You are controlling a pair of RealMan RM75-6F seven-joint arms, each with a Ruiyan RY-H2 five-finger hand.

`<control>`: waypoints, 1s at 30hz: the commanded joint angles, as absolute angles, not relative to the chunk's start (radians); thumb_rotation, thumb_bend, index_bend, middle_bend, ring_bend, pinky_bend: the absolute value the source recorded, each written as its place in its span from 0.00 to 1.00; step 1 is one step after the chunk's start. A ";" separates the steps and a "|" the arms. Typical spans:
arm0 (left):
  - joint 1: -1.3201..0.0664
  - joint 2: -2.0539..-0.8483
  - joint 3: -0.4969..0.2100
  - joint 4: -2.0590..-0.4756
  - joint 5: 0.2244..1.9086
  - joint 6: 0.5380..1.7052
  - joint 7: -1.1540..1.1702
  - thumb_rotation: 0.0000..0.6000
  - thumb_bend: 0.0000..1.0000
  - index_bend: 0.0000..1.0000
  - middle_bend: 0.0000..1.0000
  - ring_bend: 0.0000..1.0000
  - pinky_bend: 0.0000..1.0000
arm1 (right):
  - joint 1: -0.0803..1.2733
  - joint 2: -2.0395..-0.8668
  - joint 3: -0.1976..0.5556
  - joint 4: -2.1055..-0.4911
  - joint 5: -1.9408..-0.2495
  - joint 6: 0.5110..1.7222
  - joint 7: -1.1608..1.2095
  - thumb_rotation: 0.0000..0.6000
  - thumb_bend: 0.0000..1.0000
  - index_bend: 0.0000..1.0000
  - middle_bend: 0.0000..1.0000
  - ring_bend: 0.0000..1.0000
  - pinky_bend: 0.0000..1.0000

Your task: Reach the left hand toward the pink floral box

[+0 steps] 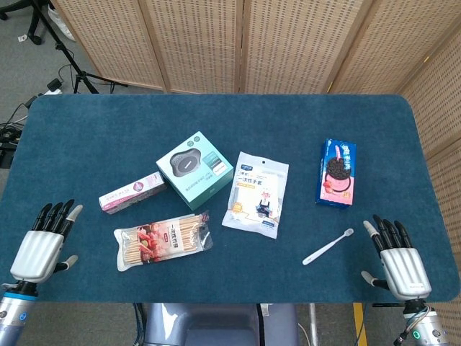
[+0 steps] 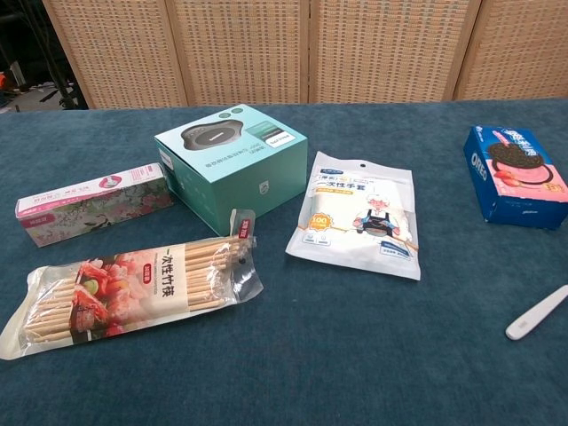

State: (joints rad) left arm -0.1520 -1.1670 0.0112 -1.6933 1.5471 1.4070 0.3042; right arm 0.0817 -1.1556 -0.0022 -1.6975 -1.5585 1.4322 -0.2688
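Your left hand (image 1: 39,245) lies empty at the near left edge of the dark blue felt table (image 1: 108,137), fingers spread and pointing up the table, well short of the long pink floral cardboard box (image 1: 132,194). That box lies flat, its right end just beside the teal square box (image 1: 195,169), above the clear packet of bamboo skewers (image 1: 162,239). Your right hand (image 1: 397,261) rests spread and empty too. The chest view shows neither hand, and the box's small print is unreadable.
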 commanded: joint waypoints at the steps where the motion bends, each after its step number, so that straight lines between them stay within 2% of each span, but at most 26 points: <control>1: -0.158 -1.165 0.007 -1.703 1.546 1.400 0.295 1.00 0.09 0.00 0.00 0.00 0.00 | 0.082 -1.155 -0.001 -1.698 -1.554 1.432 -0.267 1.00 0.13 0.00 0.00 0.00 0.00; 5: -0.205 -1.147 -0.021 -1.734 1.534 1.346 0.292 1.00 0.20 0.00 0.00 0.00 0.00 | 0.082 -1.155 0.000 -1.701 -1.549 1.428 -0.269 1.00 0.13 0.00 0.00 0.00 0.00; 7: -0.239 -1.137 -0.049 -1.757 1.515 1.315 0.304 1.00 0.26 0.00 0.02 0.05 0.04 | 0.082 -1.154 -0.001 -1.702 -1.555 1.431 -0.269 1.00 0.13 0.00 0.00 0.00 0.00; 9: -0.265 -1.129 -0.068 -1.778 1.497 1.285 0.313 1.00 0.31 0.00 0.12 0.16 0.12 | 0.081 -1.153 -0.002 -1.704 -1.557 1.434 -0.267 1.00 0.13 0.00 0.00 0.00 0.00; 12: -0.315 -1.101 -0.093 -1.828 1.454 1.210 0.340 1.00 0.40 0.00 0.33 0.33 0.26 | 0.082 -1.153 -0.002 -1.702 -1.557 1.432 -0.265 1.00 0.13 0.00 0.00 0.00 0.00; 14: -0.363 -1.071 -0.113 -1.878 1.410 1.135 0.359 1.00 0.49 0.00 0.43 0.43 0.31 | 0.083 -1.153 -0.003 -1.703 -1.556 1.428 -0.264 1.00 0.13 0.00 0.00 0.00 0.00; 17: -0.425 -1.036 -0.136 -1.931 1.342 1.037 0.371 1.00 0.64 0.00 0.52 0.52 0.36 | 0.084 -1.153 -0.005 -1.703 -1.560 1.427 -0.262 1.00 0.13 0.00 0.00 0.00 0.00; 20: -0.481 -1.016 -0.158 -1.957 1.271 0.957 0.378 1.00 0.74 0.00 0.56 0.56 0.38 | 0.084 -1.153 -0.005 -1.702 -1.561 1.426 -0.259 1.00 0.13 0.00 0.00 0.00 0.00; 30: -0.669 -1.006 -0.205 -1.973 0.972 0.777 0.441 1.00 0.84 0.00 0.57 0.56 0.38 | 0.089 -1.152 -0.005 -1.700 -1.554 1.416 -0.251 1.00 0.13 0.00 0.00 0.00 0.00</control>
State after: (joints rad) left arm -0.6174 -1.0124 -0.1882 -1.9636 1.0369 0.8249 0.4256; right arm 0.0882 -1.1520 -0.0045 -1.7002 -1.5541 1.4160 -0.2512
